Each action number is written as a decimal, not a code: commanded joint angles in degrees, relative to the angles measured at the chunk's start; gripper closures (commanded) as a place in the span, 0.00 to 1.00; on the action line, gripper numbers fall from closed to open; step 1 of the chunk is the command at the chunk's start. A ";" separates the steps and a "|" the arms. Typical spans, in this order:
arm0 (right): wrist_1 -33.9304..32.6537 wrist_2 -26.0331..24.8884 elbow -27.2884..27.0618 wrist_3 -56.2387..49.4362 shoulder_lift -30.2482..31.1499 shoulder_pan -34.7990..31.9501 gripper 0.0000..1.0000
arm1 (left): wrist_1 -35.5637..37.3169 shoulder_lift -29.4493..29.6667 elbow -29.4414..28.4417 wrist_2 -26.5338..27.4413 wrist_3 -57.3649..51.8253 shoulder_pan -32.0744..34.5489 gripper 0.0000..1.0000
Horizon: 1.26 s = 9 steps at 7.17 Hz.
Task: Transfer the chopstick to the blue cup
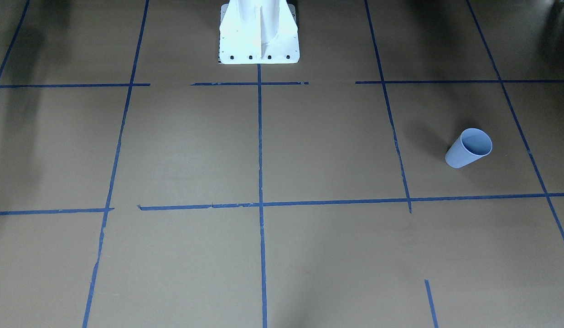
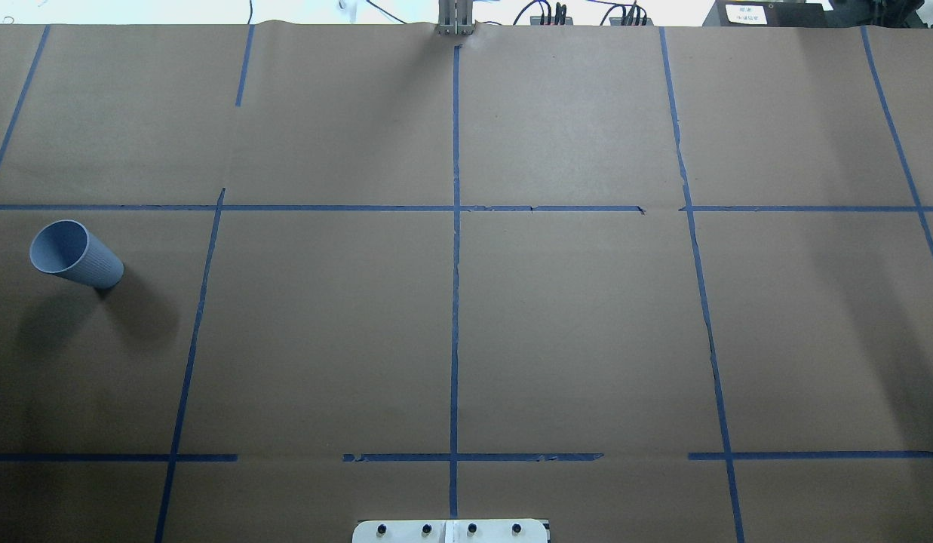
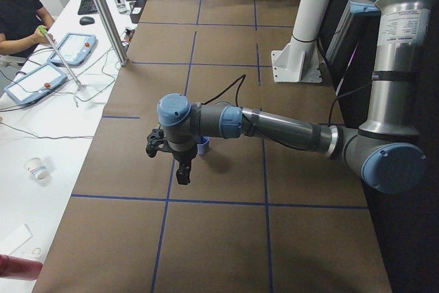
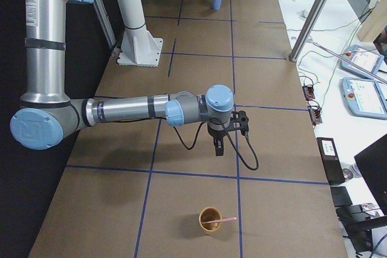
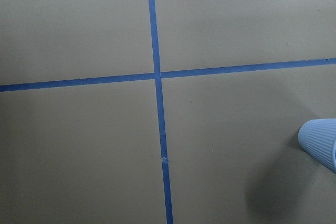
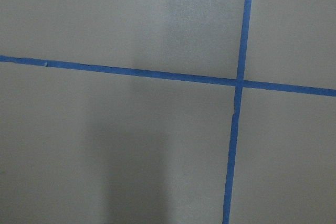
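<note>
Blue cup (image 2: 75,255) stands upright on the table (image 2: 572,332), on the robot's left side, close to the left edge of the overhead view, open mouth up and nothing visible inside. Chopstick (image 4: 225,219) is not in it. It leans in a brown cup (image 4: 208,230) at the table's far right end, with its pink tip poking out over the rim; this shows only in the right side view. The two cups are well apart, at opposite ends of the table. Left arm (image 3: 288,128) reaches out high over the table, and the left jaws point down from above and to one side of the blue cup, which is partly hidden behind the wrist in the left side view. The left wrist view catches only the cup's ribbed side at its right edge. Right arm (image 4: 127,110) is stretched out too; the right jaws hang above bare table, between the robot base (image 1: 259,41) and the brown cup, touching neither. Both sets of jaws show only in the side views, so I cannot tell whether they are released or clenched. Nothing is seen held in either. Blue tape lines (image 2: 455,302) grid the brown table cover. A person (image 3: 17,12) sits at a side desk with tablets (image 3: 34,80).
</note>
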<state>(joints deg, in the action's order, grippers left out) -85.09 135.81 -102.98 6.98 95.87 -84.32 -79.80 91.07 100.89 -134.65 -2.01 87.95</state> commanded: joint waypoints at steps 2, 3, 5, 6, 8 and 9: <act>0.19 0.60 -0.56 0.31 1.51 -0.76 0.00 | -0.19 -0.36 0.09 0.35 -1.07 -3.64 0.00; 0.28 0.86 -0.56 0.31 1.60 -0.76 0.00 | -0.27 -0.54 1.05 0.36 -1.07 -3.66 0.00; 0.28 1.65 -0.38 0.14 2.04 -0.76 0.00 | -0.97 -0.54 0.37 -0.08 -1.15 -3.66 0.00; 0.37 1.65 -0.47 0.22 2.04 -0.76 0.00 | -1.93 -1.41 1.58 -1.74 -1.07 -3.66 0.00; 0.37 1.48 -0.47 0.31 2.04 -0.76 0.00 | -2.29 -1.07 2.02 -2.02 3.98 -3.92 0.00; 0.54 1.48 -0.55 -0.12 1.70 -0.50 0.00 | -5.25 -0.89 2.46 -1.93 11.51 -8.45 0.00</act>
<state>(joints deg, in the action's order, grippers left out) -84.69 137.30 -103.46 7.19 97.83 -85.02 -82.71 89.94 102.84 -136.55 2.29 82.98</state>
